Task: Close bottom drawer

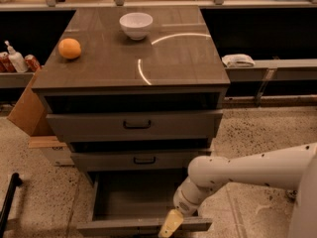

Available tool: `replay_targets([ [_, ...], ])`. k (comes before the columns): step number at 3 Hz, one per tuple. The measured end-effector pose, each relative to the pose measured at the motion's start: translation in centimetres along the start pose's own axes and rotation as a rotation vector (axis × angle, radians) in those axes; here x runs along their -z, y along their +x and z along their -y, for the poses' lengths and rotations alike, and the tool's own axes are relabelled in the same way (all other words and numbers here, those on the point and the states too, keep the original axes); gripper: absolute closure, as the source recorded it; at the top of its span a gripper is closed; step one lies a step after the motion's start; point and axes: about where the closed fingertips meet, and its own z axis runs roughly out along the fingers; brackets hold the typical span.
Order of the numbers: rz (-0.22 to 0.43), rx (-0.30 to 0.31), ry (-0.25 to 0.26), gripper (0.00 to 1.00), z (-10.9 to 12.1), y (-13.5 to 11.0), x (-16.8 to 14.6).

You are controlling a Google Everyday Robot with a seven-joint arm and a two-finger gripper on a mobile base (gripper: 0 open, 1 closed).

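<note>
Below, end effector (170,224) at open bottom drawer (130,202), speckled floor (250,133)

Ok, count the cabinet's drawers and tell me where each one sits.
3. The top drawer is uppermost, the middle drawer is just below it, and the bottom drawer is lowest, pulled far out. None seems hidden. The gripper is at the bottom drawer's front edge.

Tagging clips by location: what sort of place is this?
Likely an office kitchenette: drawer cabinet bearing a bowl and an orange, cans at left. The gripper is at the open bottom drawer's front.
</note>
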Motion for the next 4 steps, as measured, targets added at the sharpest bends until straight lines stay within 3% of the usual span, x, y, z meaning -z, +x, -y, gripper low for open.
replay_targets([
  [2,0.040,-0.009,-0.047,0.00,2.1,1.8,-5.8],
  [4,0.118,0.022,-0.116,0.40,3.7,2.4,-9.9],
])
